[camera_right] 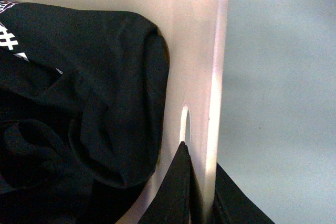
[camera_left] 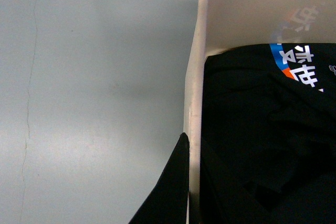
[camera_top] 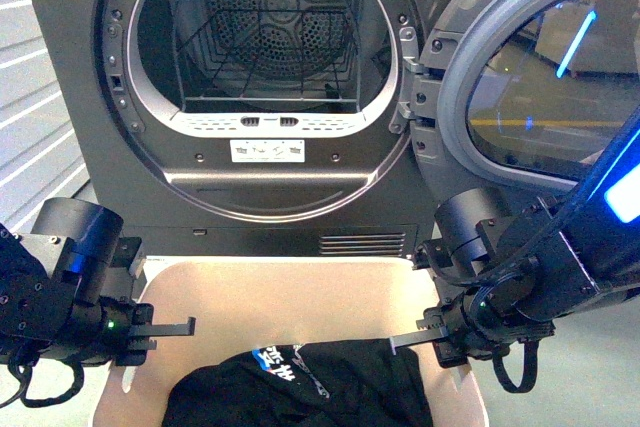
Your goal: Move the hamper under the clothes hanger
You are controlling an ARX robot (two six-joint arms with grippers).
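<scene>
We count one dryer (camera_top: pixel 270 202) filling the upper frame, with one open round door (camera_top: pixel 540 77) at upper right and one wire rack (camera_top: pixel 265 57) inside the drum. At lower centre is one hamper (camera_top: pixel 300 292), holding one black garment (camera_top: pixel 300 392) that we can make out. One pair sits at the lower corners: left gripper (camera_top: pixel 180 327), right gripper (camera_top: pixel 405 339).

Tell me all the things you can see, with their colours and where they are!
dryer: one, dark grey, behind the hamper.
dryer door: one, grey ring with glass, swung open on the right.
wire rack: one, dark, inside the dryer.
hamper: one, beige, on the floor in front of the dryer.
clothing: one heap, black with white and blue print, lying in the hamper.
floor: grey, around the hamper.
left claw: one, black, at the hamper's left rim.
right claw: one, black, straddling the hamper's right wall.
</scene>
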